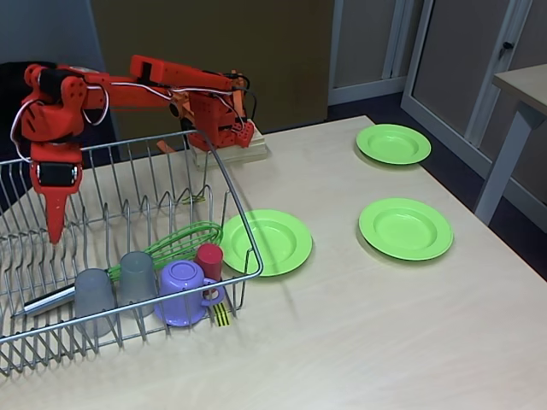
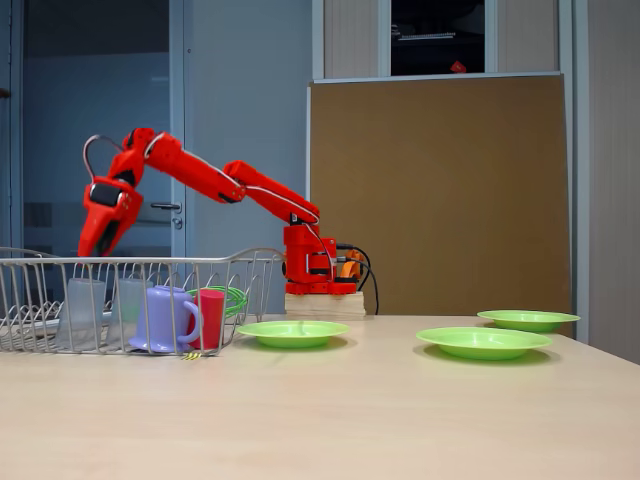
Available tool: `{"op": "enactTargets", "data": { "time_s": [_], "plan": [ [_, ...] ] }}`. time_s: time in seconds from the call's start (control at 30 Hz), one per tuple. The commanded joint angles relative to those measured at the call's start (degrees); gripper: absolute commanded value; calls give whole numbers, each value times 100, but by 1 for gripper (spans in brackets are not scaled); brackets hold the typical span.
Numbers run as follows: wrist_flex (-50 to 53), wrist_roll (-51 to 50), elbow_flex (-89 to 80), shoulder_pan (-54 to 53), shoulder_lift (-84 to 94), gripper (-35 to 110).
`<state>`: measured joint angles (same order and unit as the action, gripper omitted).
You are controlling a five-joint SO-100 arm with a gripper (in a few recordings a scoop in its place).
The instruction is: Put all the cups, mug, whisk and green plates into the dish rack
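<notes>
Rack [image 1: 248, 224] holds four cups [image 1: 137, 278], plates [image 1: 405, 228] three outside

Red arm [image 1: 162, 85] stretched out from its base, wrist bent down, gripper [image 1: 55, 224] pointing downward, its fingers slightly open, empty

Light wood-grain table [image 1: 367, 325] carries scene; surface pale beige, matte. Behind it, large brown board [image 2: 440, 195] against wall, seen in both fixed views. Pale blue-grey wall [image 2: 245, 120] left of board, with door and lever handle [image 2: 166, 207]. Above board, dark window opening [image 2: 440, 35]. Dark floor [image 1: 479, 184] right of table. White-framed glazed panels [image 1: 466, 60] along far side. Second table, grey leg [image 1: 506, 154], at right edge. Light even, soft shadows.
</notes>
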<state>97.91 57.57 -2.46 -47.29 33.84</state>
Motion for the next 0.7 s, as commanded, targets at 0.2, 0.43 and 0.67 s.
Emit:
{"op": "enactTargets", "data": {
  "time_s": [0.2, 0.43, 0.67],
  "plan": [
    [606, -1028, -1811, 949, 2558, 14],
    [53, -3085, -4948, 2373, 4729, 16],
    [-844, -5836, -7980, 3797, 6442, 15]
  ]
}}
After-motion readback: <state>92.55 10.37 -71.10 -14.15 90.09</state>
